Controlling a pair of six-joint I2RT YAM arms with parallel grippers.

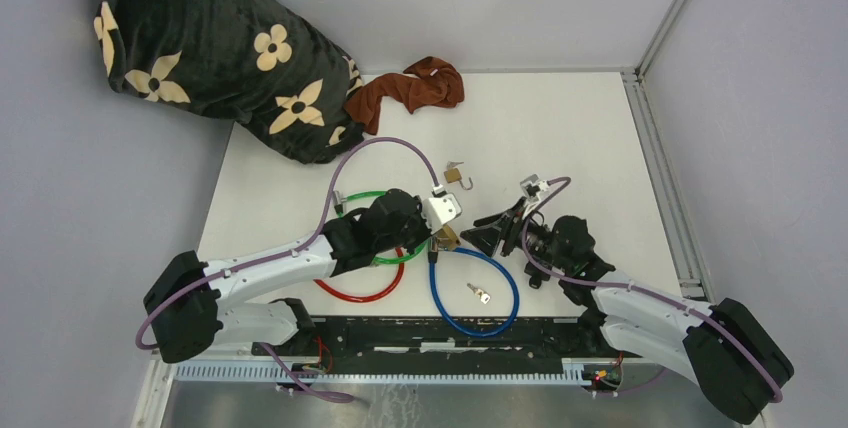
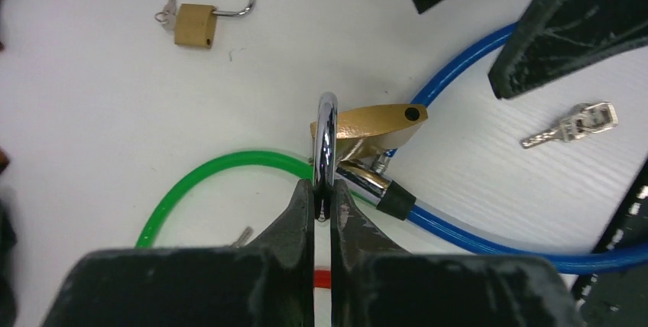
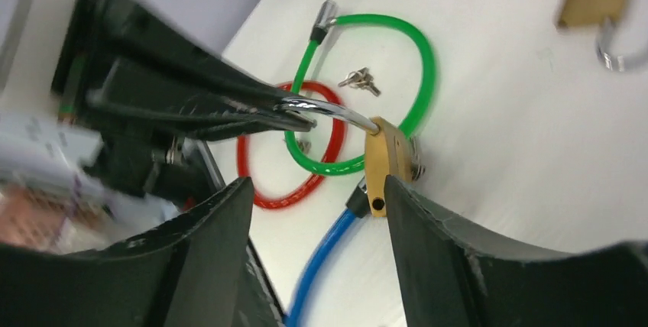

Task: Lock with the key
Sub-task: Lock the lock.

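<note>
**Padlock held by its shackle**

Pinched tight in the left gripper (image 2: 322, 199): the steel shackle (image 2: 327, 136) of the brass padlock (image 2: 367, 122). Just beside it, the right gripper (image 3: 317, 186), spread wide, gripping nothing. On the table (image 1: 580, 148) inside the blue cable (image 1: 500, 313) loop, 1 loose key (image 1: 478, 293).

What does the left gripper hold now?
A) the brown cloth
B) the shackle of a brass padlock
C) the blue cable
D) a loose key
B: in the left wrist view the left gripper is closed on the padlock shackle, the brass body beyond its tips.
</note>
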